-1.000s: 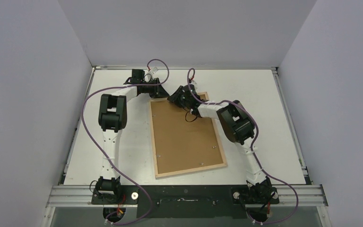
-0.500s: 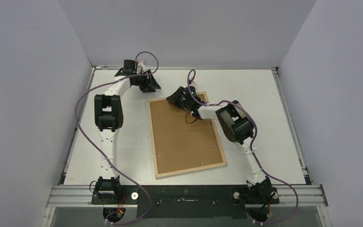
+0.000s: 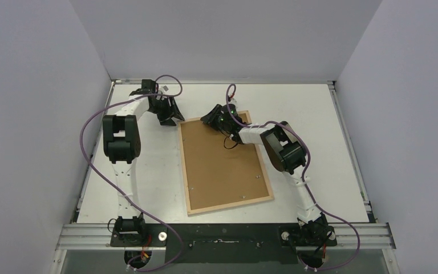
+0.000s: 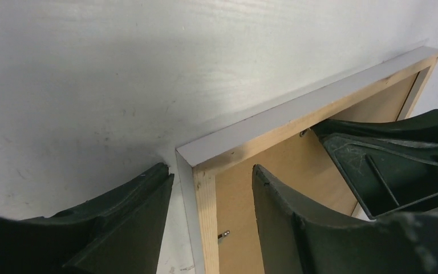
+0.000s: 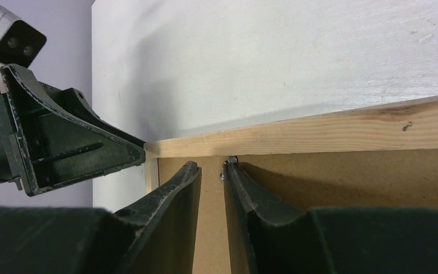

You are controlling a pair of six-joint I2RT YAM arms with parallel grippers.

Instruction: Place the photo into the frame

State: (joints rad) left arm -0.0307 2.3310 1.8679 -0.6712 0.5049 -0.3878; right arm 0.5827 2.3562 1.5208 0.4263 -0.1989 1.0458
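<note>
The left gripper stood with its jaws apart, astride the far left corner of the frame. One finger hung over bare table just outside the pale wood rim. The other was over the brown hardboard backing inside it. A sliver of table showed between the outer finger and the wood.

Just to the right, along the far rim, the right gripper pointed down at the backing with its jaws nearly together and only a thin gap between them. A small metal clip sat at the tip of the finger on the right of the wrist view, against the rim's inner edge. Whether the jaws pinched it could not be told. The two grippers were near each other but apart.

The frame lay flat and back-up near the middle of the white table, its long sides running near to far and its near end skewed slightly to the right. The backing filled it. Both arms reached from the near edge to the frame's far end, and the right arm crossed the right rim.
</note>
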